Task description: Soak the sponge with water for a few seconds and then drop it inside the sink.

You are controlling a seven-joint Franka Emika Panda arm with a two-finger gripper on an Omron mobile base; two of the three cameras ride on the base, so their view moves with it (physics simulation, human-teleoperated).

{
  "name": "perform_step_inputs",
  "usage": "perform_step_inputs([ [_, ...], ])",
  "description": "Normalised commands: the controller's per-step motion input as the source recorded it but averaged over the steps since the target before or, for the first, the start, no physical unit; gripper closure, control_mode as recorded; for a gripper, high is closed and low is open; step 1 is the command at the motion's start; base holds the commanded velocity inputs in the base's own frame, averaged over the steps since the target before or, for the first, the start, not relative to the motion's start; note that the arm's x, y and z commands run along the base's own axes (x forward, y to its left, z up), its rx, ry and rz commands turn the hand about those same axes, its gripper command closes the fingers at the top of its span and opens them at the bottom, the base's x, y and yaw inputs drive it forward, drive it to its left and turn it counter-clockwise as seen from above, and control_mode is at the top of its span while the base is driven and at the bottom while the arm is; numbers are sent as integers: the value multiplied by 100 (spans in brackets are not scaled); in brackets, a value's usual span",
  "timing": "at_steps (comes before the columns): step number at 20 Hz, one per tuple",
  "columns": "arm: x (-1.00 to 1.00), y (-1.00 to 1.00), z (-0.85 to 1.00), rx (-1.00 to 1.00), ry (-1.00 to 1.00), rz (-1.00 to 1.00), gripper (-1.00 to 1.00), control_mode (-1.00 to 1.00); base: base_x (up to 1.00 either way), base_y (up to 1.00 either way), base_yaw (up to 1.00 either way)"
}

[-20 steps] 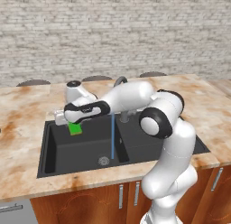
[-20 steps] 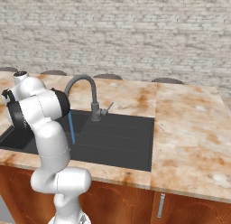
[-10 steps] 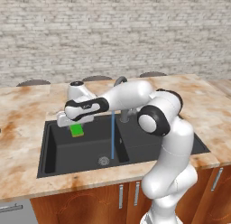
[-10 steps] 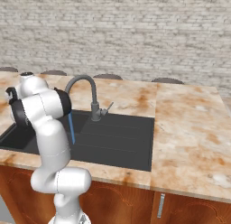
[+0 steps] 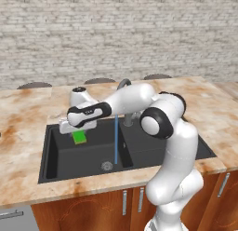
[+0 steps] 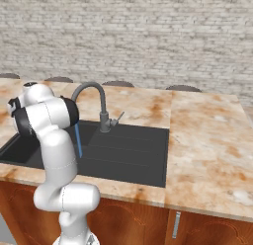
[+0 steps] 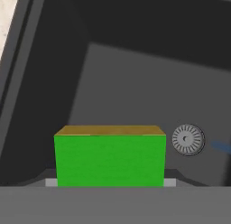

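The bright green sponge (image 5: 79, 137) hangs in my gripper (image 5: 77, 130), which is shut on it over the left part of the black sink (image 5: 56, 167). In the hand view the sponge (image 7: 109, 159) fills the space between the fingertips of the gripper (image 7: 109, 182), with the round drain (image 7: 188, 139) below and to its right. A thin blue stream of water (image 5: 115, 141) falls from the grey faucet (image 6: 91, 88) onto the basin floor near the drain (image 5: 106, 166). The sponge is left of the stream and apart from it. From the right base view my own arm hides the hand, and the water (image 6: 78, 142) shows beside it.
Marbled brown counter (image 5: 28, 118) surrounds the sink, with a brick wall behind. The flat drainboard (image 6: 128, 150) lies to the right of the basin. The faucet's lever (image 6: 117, 119) sticks out at its base.
The gripper has carried the sponge a little to the right and slightly lower over the basin, closer to the water stream. The grip has stayed shut.
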Motion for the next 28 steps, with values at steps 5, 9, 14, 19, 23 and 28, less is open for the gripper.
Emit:
perform_step_inputs([
  [5,-1,0,-10,-3,0,0,100,-100,0,0,0],
  [9,0,0,-15,-5,0,0,100,-100,0,0,0],
  [14,0,0,-25,-1,-2,0,100,-100,0,0,0],
  [19,0,0,-41,0,-8,0,100,-100,0,0,0],
  [23,0,0,-38,0,-9,0,100,-100,0,0,0],
  [28,0,0,-29,0,-5,-1,100,-100,0,0,0],
])
